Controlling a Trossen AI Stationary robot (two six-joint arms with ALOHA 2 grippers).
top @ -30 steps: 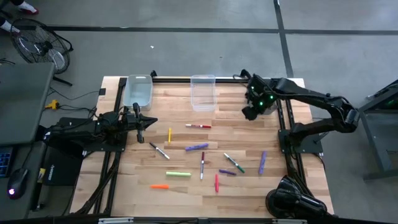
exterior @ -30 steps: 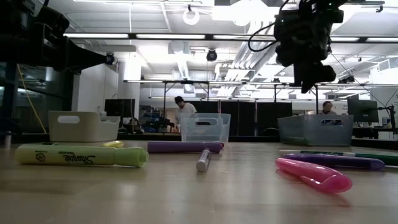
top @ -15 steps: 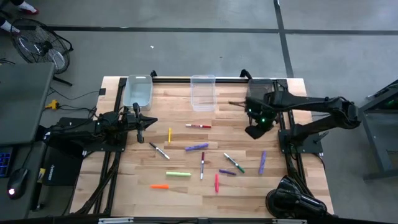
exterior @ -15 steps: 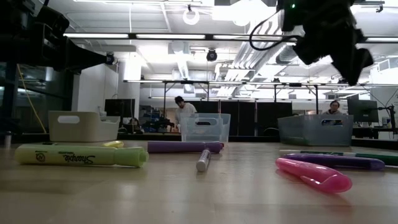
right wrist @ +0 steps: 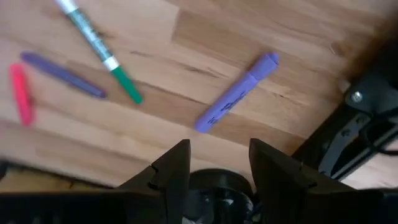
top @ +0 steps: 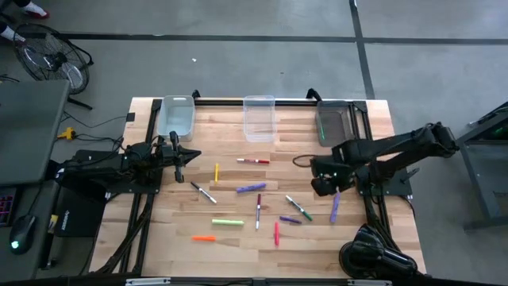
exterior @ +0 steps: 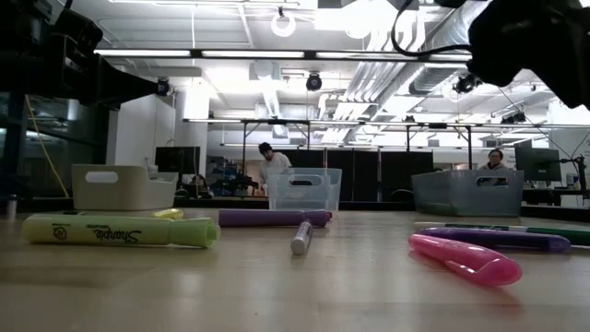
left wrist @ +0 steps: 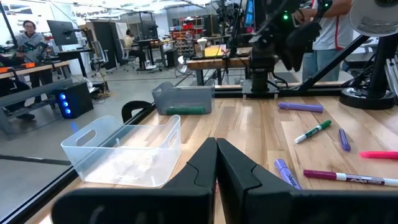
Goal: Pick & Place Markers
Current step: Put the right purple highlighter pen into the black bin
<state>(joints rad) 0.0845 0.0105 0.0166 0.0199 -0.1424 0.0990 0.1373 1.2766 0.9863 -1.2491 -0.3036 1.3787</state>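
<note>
Markers lie scattered flat on the wooden table: purple (top: 251, 188), red-and-white (top: 252, 160), yellow (top: 217, 172), black-and-white (top: 203, 192), light green (top: 227, 222), orange (top: 203, 237), green (top: 298, 207) and a purple one (top: 334, 206) near the right edge. My right gripper (top: 321, 186) hovers open above that right purple marker (right wrist: 236, 93), pointing down and touching nothing. The green marker (right wrist: 99, 46) also shows in its wrist view. My left gripper (top: 178, 161) is shut (left wrist: 216, 158) and waits at the table's left side.
A pale grey bin, a clear bin (top: 176, 117) (top: 259, 117) and a darker bin (top: 333, 121) stand along the far edge. The right arm's frame rails (top: 367, 191) run close beside the right purple marker. People stand in the room beyond the table (exterior: 272, 166).
My right gripper has swung from the far edge by the bins toward the near edge and a little down, ending over the right purple marker. The markers have not moved.
</note>
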